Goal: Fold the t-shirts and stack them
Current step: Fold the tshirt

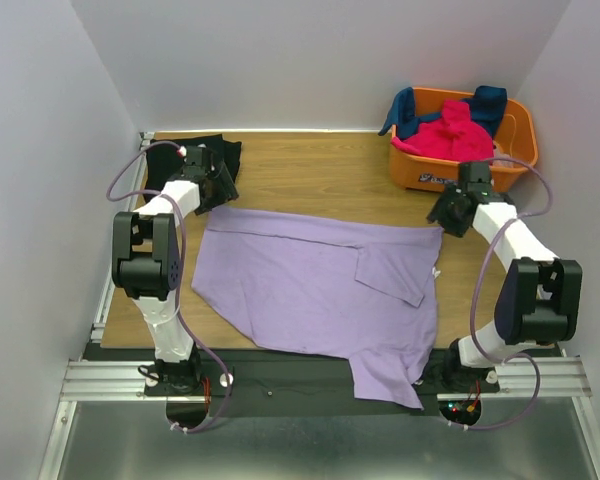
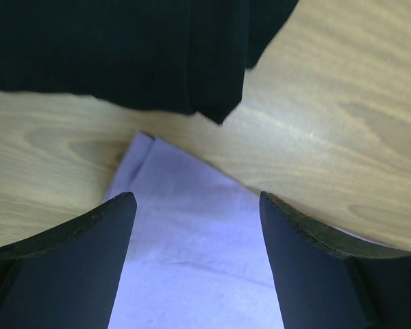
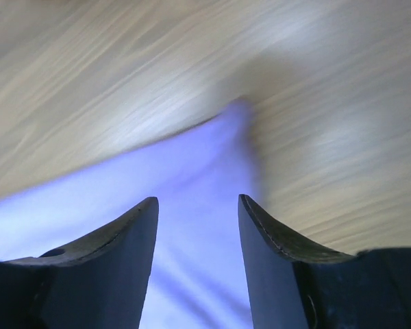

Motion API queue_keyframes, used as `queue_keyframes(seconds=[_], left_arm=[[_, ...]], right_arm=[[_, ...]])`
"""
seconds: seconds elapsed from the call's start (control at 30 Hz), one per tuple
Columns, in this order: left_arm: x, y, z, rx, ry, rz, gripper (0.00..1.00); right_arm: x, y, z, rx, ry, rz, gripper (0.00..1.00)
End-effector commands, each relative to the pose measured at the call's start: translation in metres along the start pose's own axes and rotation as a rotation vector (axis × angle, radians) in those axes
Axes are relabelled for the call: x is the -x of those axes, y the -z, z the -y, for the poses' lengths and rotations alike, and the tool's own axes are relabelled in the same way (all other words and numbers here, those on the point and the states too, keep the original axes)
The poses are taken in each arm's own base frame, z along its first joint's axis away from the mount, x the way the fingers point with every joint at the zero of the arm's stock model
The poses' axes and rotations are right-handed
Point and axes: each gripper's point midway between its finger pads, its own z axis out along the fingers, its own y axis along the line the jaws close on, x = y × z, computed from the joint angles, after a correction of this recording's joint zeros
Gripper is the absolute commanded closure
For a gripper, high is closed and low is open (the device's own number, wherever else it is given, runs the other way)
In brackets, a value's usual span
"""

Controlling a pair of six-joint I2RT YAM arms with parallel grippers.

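While the lavender t-shirt (image 1: pixel 320 285) is lying spread flat at the middle of the table (image 1: pixel 310 170), both arms are hanging over its far edge. The left gripper (image 2: pixel 197 199) is at about ten o'clock, its fingers standing wide over the corner with nothing between them. The right gripper (image 3: pixel 197 200) is at about two o'clock, its fingers partway apart and likewise gripping nothing.

For a clean fold, I judge that each gripper should be pinching only its own corner, both closing together. They should then be carrying the far edge evenly toward six o'clock so the crease is running straight.

The top view is showing the black t-shirt (image 1: pixel 192 152) at eleven o'clock, and the pink t-shirt (image 1: pixel 450 135) and teal t-shirt (image 1: pixel 490 100) in the orange basket (image 1: pixel 520 150) at one o'clock. The left wrist view is showing bare wood separating black cloth from lavender. The right wrist view is smearing badly, so those fingers are probably hovering clear of the cloth, though I cannot be sure.
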Motion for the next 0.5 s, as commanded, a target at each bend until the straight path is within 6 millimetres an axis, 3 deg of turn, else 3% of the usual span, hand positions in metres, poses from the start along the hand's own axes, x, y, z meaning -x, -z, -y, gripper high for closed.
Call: queue_keyframes(seconds=[0.0,0.1,0.17,0.33,0.47], left_arm=[[0.038,0.023,0.001,0.033,0.001,0.106,0.15],[0.039,0.03,0.005,0.011,0.007,0.117,0.15],[0.027,0.028,0.009,-0.014,0.006,0.09,0.15],[-0.009,0.018,0.02,-0.092,0.022,-0.003,0.15],[-0.024,0.008,0.023,-0.116,0.042,-0.042,0.15]], right_arm=[[-0.026,0.01,-0.04,0.12,0.051,-0.031,0.43],[-0.053,0.01,-0.054,0.136,0.065,-0.078,0.43],[-0.064,0.009,-0.057,0.135,0.065,-0.098,0.42],[-0.087,-0.001,-0.049,0.118,0.07,-0.169,0.4],[-0.094,-0.016,-0.043,0.077,0.09,-0.202,0.38]])
